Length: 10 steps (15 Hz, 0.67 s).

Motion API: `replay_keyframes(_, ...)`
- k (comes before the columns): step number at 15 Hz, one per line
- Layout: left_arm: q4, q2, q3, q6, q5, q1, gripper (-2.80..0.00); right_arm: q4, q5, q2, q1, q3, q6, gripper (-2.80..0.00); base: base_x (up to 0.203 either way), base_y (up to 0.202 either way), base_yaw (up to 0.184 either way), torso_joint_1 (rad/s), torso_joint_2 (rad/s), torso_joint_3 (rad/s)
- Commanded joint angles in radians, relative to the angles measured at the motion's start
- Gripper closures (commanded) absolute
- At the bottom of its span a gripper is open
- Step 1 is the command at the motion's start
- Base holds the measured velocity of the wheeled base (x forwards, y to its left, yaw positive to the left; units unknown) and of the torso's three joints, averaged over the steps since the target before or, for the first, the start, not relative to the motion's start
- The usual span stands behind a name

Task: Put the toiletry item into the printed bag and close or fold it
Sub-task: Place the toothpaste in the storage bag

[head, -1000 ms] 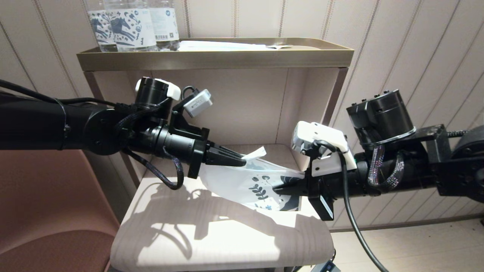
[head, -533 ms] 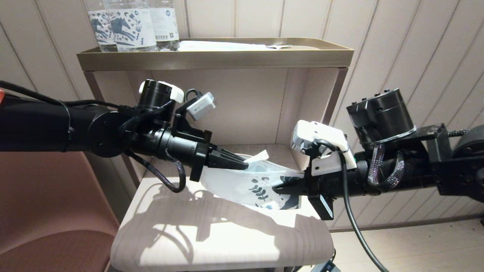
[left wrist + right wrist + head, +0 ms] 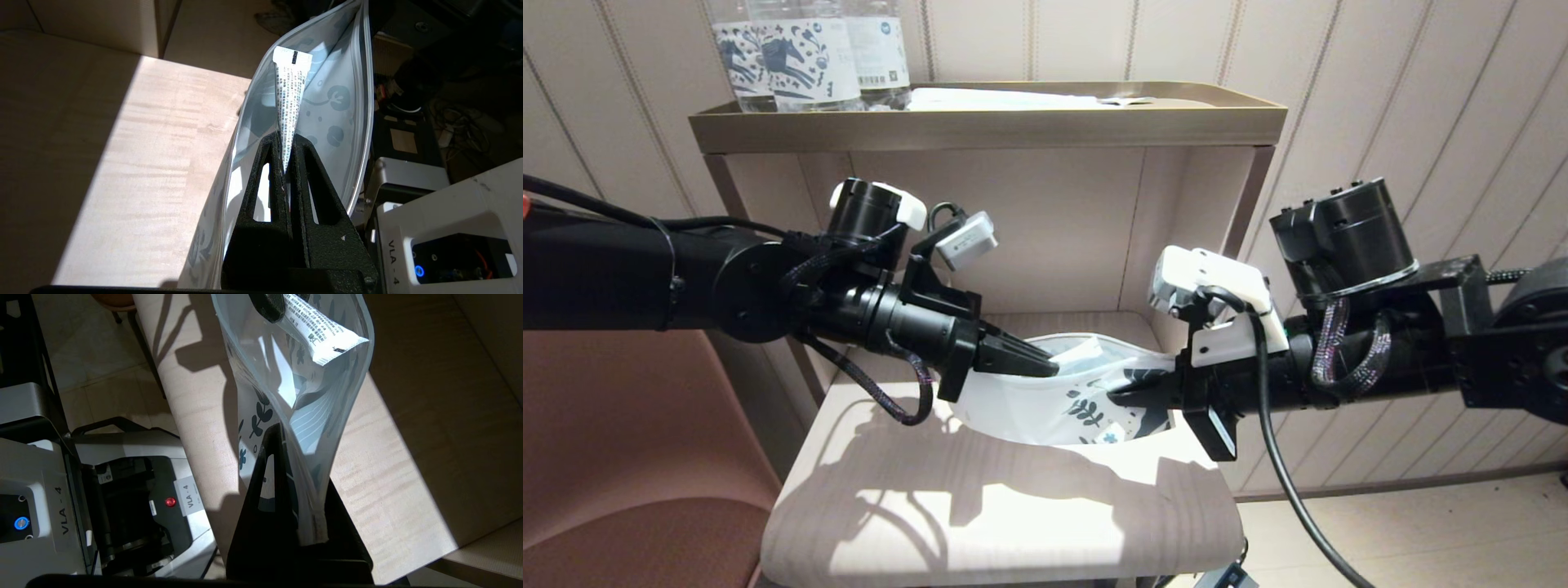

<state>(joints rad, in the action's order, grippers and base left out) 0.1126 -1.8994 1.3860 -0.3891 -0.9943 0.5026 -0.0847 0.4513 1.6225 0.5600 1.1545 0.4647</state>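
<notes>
Fingers (image 3: 288,159) level, pinching packet (image 3: 289,94) inside bag (image 3: 1045,404).

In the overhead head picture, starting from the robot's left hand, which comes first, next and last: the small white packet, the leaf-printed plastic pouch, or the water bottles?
1. Thin white stick-like packet: pinched in the left hand, at its tips.
2. White plastic pouch with dark blue leaf print: just below and around the packet, its other end held by the right hand.
3. Blue-printed water bottles: up on the shelf top, far back left.
</notes>
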Motion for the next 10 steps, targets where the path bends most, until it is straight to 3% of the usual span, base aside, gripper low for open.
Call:
replay_keyframes(1, -0.001, -0.001, 0.004, -0.002, -0.004, 0.001, -2.80, -0.001, 0.003, 0.002, 0.001, 0.004, 0.003, 0.00, 0.000, 0.000, 0.000, 0.000, 0.00, 0.000)
replay_keyframes(10, 0.012, 0.083, 0.021, 0.007, -0.003, -0.017, -2.80, -0.001, 0.003, -0.009, 0.007, -0.006, 0.000, 0.00, 0.000, 0.000, 0.000, 0.000, 0.00, 0.000)
